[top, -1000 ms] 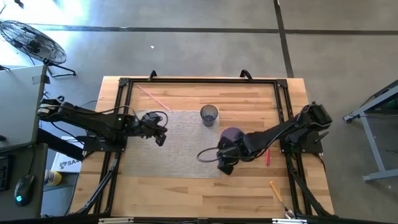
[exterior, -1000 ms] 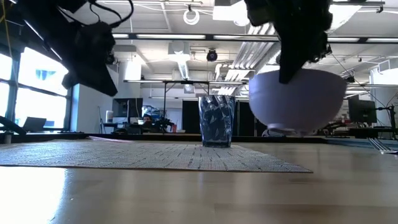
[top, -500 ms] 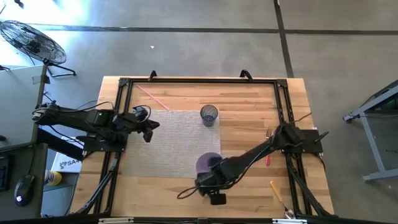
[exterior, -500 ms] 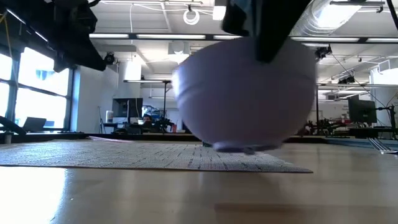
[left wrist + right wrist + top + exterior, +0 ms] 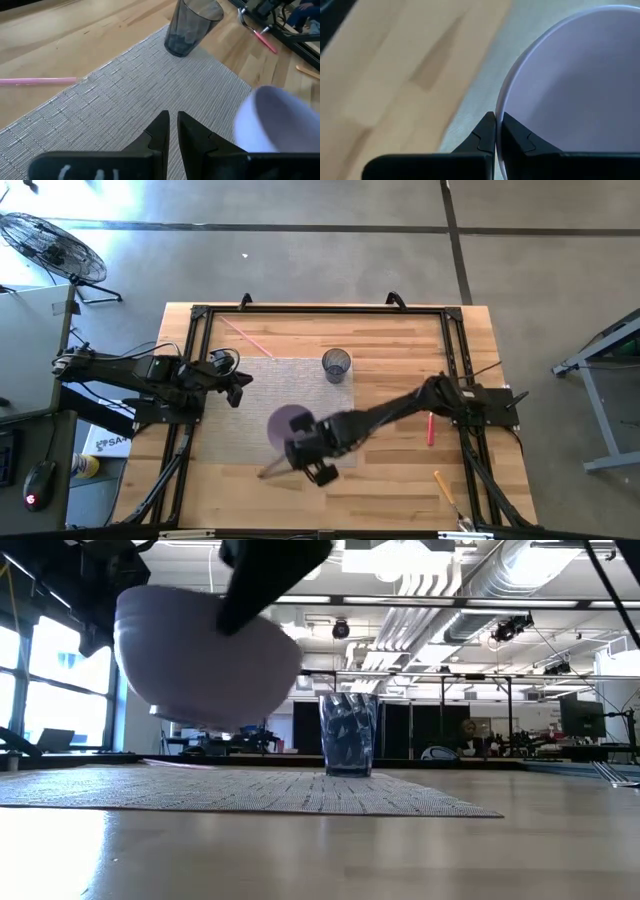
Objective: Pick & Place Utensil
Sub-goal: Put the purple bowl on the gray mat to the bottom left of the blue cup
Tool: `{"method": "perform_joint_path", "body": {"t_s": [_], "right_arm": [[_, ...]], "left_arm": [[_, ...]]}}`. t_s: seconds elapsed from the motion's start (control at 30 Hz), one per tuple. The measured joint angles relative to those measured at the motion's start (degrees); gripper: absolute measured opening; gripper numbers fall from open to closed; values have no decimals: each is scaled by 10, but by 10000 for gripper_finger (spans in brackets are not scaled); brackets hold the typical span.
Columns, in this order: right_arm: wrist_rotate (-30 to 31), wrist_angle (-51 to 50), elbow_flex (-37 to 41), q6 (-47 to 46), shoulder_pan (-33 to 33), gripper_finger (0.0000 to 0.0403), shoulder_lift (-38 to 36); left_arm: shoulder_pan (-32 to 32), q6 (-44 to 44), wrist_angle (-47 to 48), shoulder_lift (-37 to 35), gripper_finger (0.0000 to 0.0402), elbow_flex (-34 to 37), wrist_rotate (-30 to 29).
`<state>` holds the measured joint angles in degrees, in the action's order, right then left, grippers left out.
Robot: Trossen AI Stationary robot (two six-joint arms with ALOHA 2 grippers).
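Observation:
My right gripper (image 5: 303,442) is shut on a lavender bowl (image 5: 291,423), which it carries above the grey woven mat (image 5: 250,395); the low view shows the bowl (image 5: 205,660) in the air. My left gripper (image 5: 238,385) hovers shut over the mat's left part and touches nothing. A pink utensil (image 5: 245,335) lies flat on the wood by the mat's far left corner. A red-handled utensil (image 5: 431,430) lies right of the mat. A wooden-handled one (image 5: 445,485) lies near the near right corner. My right gripper (image 5: 495,117) holds the bowl by its rim (image 5: 501,107), one finger inside and one outside. The fingers come slanting down from the near right side. The bowl is lifted clear of the mat, open side up and slightly tilted.
A dark see-through cup (image 5: 337,365) stands upright on the mat's far right corner. A black frame (image 5: 320,310) runs round the table. Bare wood lies between the mat and the table's near edge (image 5: 330,525).
My right gripper has swung the bowl from beside the mat's right edge toward the near edge, then left over the mat, keeping it lifted. My left gripper has drawn back toward the table's left edge.

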<state>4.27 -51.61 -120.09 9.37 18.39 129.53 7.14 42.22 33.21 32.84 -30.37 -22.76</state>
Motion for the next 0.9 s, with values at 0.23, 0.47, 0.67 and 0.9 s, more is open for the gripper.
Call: {"method": "perform_joint_path", "body": {"t_s": [0.23, 0.47, 0.67, 0.9], "right_arm": [[-16, 29, 0, 67, -63, 5, 2], [-37, 57, 0, 112, -96, 7, 19], [-41, 78, 0, 125, -109, 6, 29], [-31, 76, 0, 127, -119, 7, 45]], "left_arm": [[0, 0, 0, 0, 34, 0, -2], [0, 0, 0, 0, 34, 0, -28], [0, -2, 1, 0, 34, 0, -33], [0, -4, 0, 0, 34, 0, -33]]}}
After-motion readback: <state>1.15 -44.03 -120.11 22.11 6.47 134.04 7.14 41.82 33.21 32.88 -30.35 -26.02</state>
